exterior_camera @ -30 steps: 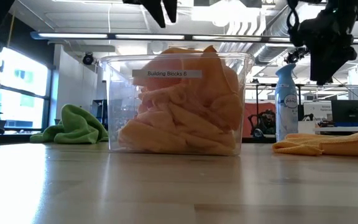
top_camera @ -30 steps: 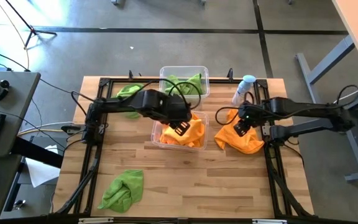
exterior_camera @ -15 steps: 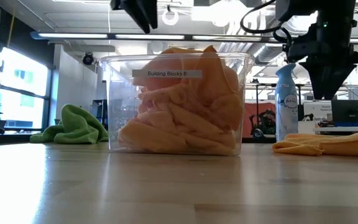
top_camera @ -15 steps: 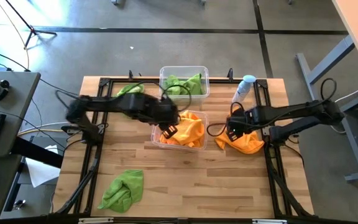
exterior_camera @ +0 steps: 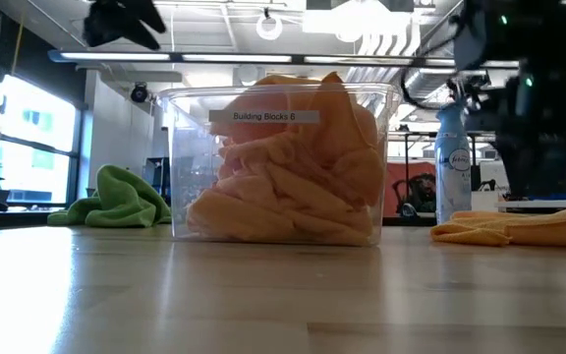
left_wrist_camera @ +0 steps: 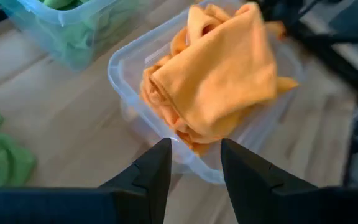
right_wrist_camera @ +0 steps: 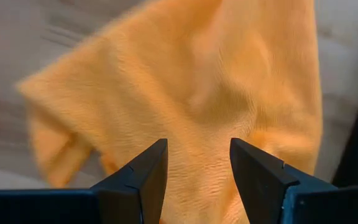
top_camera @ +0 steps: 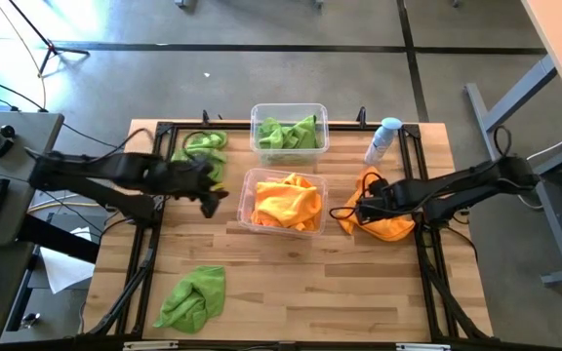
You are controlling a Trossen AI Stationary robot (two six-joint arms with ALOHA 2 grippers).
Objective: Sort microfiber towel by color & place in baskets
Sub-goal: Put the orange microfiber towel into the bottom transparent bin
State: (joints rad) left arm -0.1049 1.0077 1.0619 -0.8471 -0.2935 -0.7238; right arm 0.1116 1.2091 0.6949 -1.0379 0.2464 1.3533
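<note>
Careful: right gripper point(right_wrist_camera: 194, 171), jaws part open above the loose orange towel point(top_camera: 379, 216), might pinch only a fold.

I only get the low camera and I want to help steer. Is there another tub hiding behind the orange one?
Observer: Yes. A second basket sits right behind it, and it holds only green cloths.
Operator: Is the right claw holding anything?
Observer: No. The right claw is open and hangs over the loose orange cloth.
Operator: Are any green ones not in a tub?
Observer: Two. The front green cloth lies at the front left of the table, and the back green cloth lies at its back left.
</note>
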